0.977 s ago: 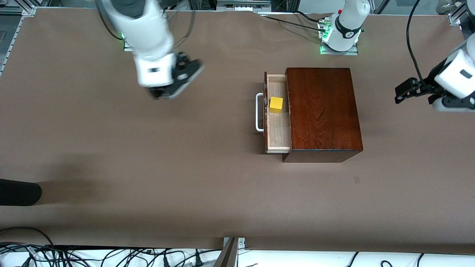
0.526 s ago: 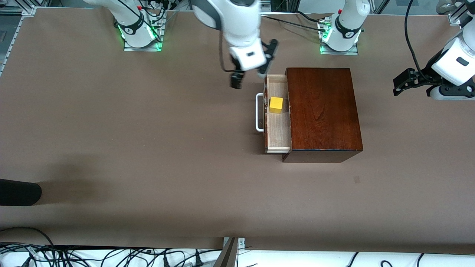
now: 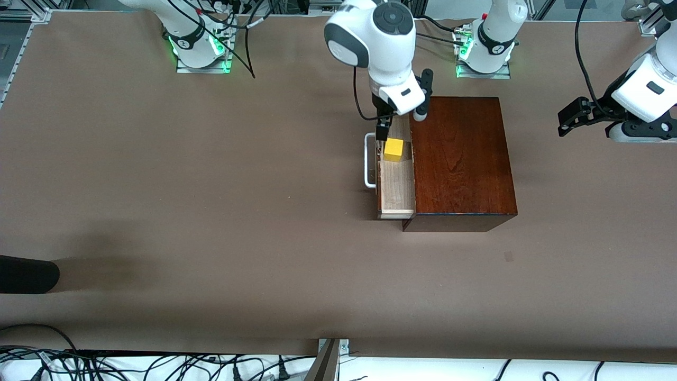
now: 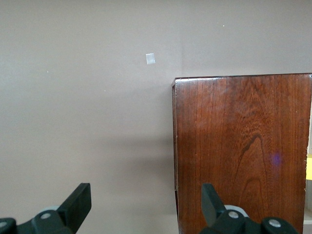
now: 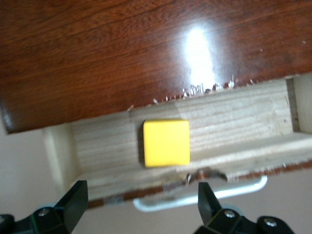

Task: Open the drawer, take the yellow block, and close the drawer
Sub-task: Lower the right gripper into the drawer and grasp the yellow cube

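The drawer point(image 3: 396, 185) of the dark red-brown wooden box point(image 3: 460, 159) is pulled out, its white handle point(image 3: 369, 161) toward the right arm's end. The yellow block point(image 3: 393, 149) lies in its pale interior. My right gripper point(image 3: 389, 127) hangs open over the drawer, just above the block. The right wrist view shows the block point(image 5: 166, 143) in the drawer point(image 5: 234, 122), the handle point(image 5: 204, 197) and my open gripper point(image 5: 141, 209) empty. My left gripper point(image 3: 571, 117) waits open over the table, off the box toward the left arm's end. It is also empty in the left wrist view point(image 4: 145, 204), by the box point(image 4: 243, 146).
A dark object point(image 3: 26, 274) lies at the table's edge toward the right arm's end, nearer the front camera. Cables point(image 3: 132, 365) run along the near edge. A small mark point(image 3: 508, 256) sits on the brown table cover nearer the camera than the box.
My right arm has swung from the right arm's end of the table to over the open drawer and block. The left gripper has shifted only slightly. Drawer and block have not moved.
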### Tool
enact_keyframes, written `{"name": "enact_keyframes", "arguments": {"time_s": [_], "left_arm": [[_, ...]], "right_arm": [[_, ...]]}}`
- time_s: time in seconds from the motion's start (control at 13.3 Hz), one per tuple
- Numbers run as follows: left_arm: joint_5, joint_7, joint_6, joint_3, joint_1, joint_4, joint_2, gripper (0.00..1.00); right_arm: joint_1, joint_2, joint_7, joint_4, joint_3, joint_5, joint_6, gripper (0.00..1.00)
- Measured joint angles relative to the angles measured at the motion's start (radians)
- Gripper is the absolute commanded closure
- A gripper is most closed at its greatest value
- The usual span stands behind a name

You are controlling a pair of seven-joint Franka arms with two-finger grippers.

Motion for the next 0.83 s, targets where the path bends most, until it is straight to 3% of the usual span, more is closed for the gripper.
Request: {"name": "enact_keyframes", "arguments": {"time_s": [0.23,0.83], "left_arm": [[0.000,0.000,-0.001,-0.003,-0.001,0.000,0.000,0.00],[0.000,0.000,-0.009,-0.003,-0.004,0.003,0.000,0.00]], "right_arm": [[0.013,0.052,-0.006,0.002,-0.001,-0.017,0.079,0.00],[0.033,0.089,-0.006,0.011,-0.009,-0.038,0.099,0.00]]}}
